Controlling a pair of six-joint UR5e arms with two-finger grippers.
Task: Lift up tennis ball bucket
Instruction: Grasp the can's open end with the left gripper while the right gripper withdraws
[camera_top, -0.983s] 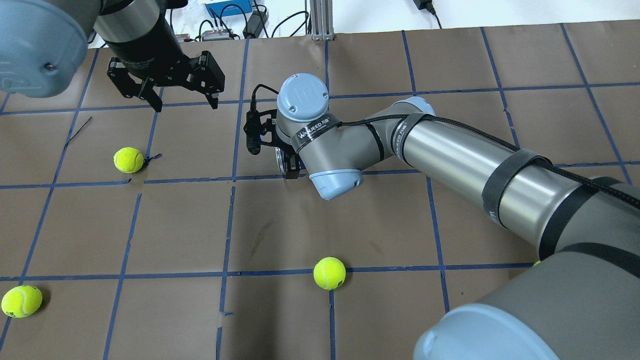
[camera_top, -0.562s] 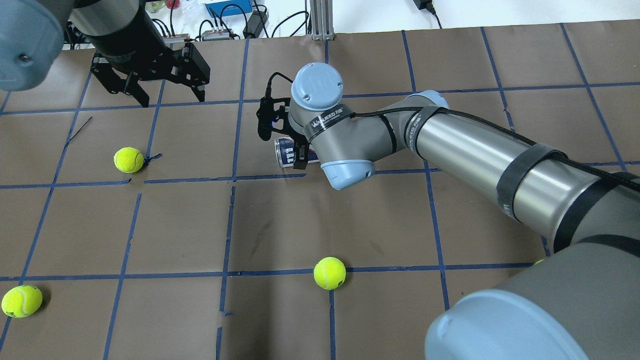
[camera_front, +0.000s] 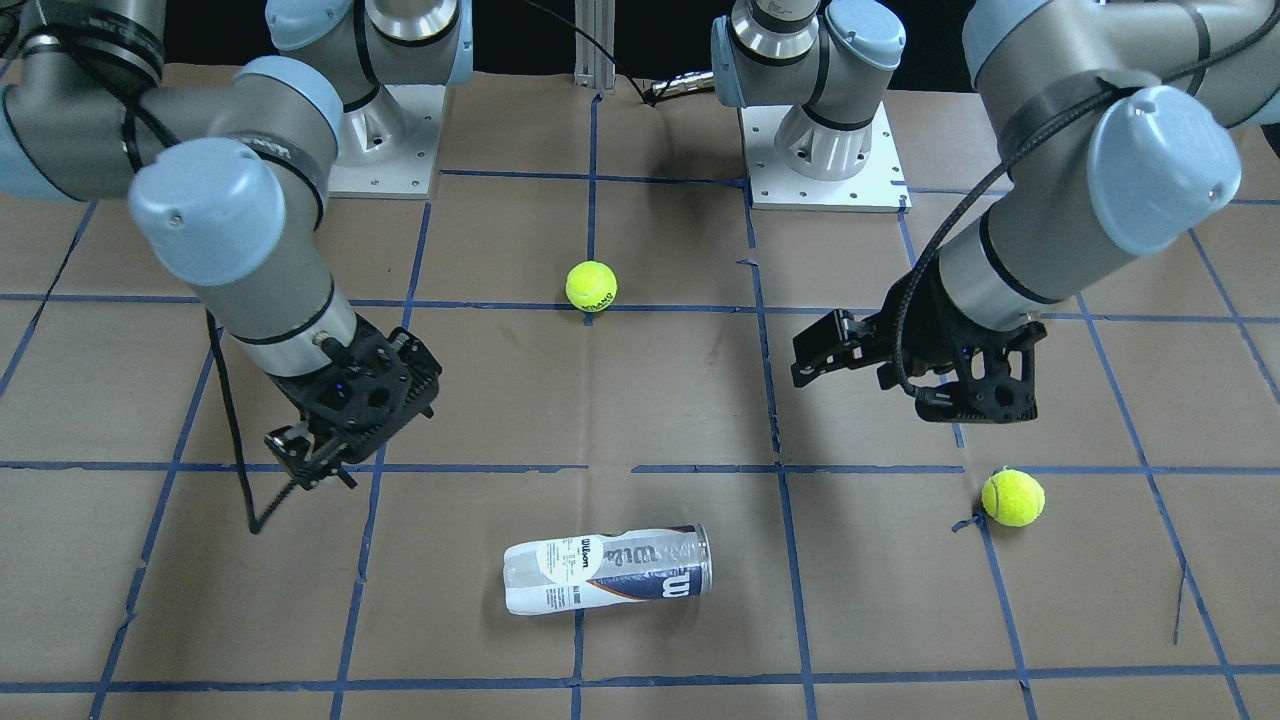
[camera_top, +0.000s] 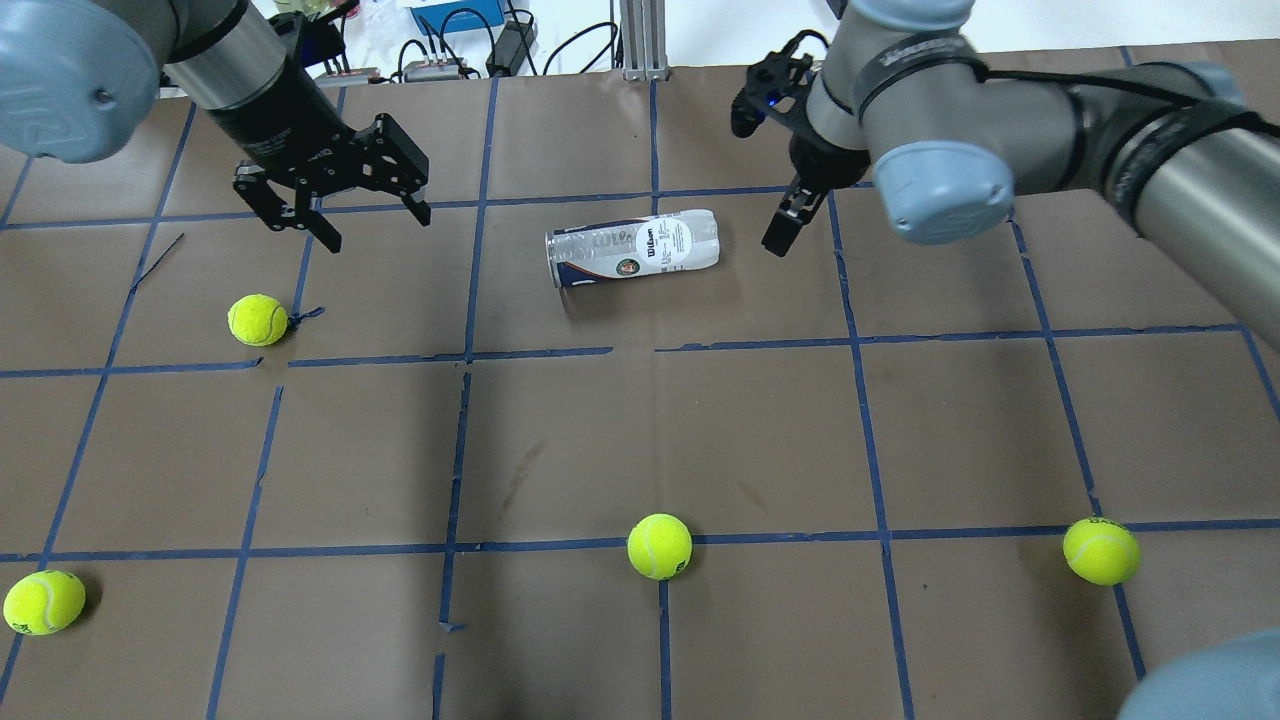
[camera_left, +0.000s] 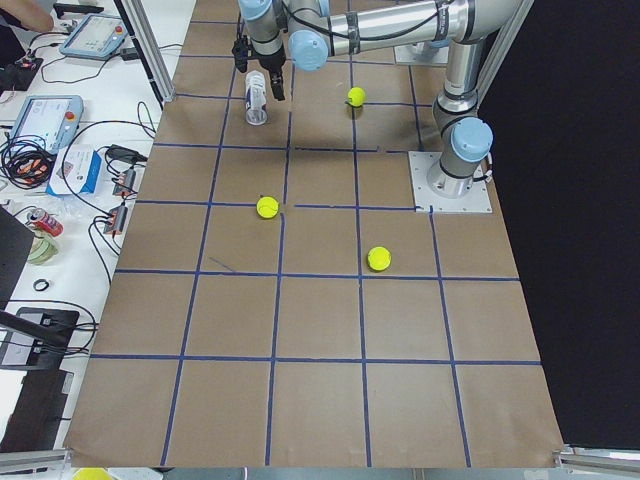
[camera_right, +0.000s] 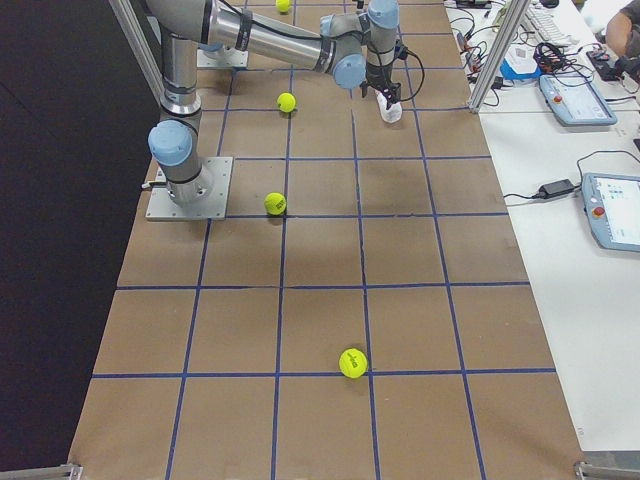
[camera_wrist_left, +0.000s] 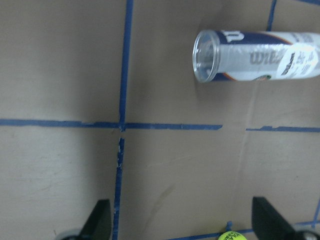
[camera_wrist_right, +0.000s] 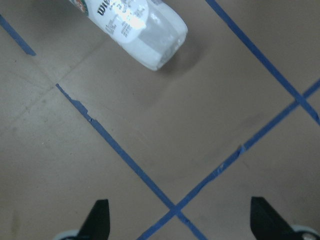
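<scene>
Table edges: the brown paper tabletop with a blue tape grid (camera_top: 700, 440) has its far edge along the top of the overhead view, with cables and boxes beyond it.
Task's thing: the clear plastic tennis ball bucket with the white and dark-blue label (camera_top: 632, 246) lies on its side near the middle of the far edge, lengthwise along that edge.
Room around it: brown paper shows on every side of the bucket. Its clear round end points toward the table's left edge and its white end toward the right edge.
Right claw: the black two-finger right gripper (camera_front: 312, 462) hangs above the table just past the bucket's white end, its fingers spread wide, holding and touching nothing.
Left claw: the black left gripper (camera_top: 372, 222) hangs toward the far-left corner, fingers also wide apart and empty.
Balls: four yellow-green tennis balls (camera_top: 257, 320) lie scattered, one near the left gripper and three in a rough row well in from the near edge.
Writing: "Wilson" reads on a round white sticker. The large letters on the label show only in part.
</scene>
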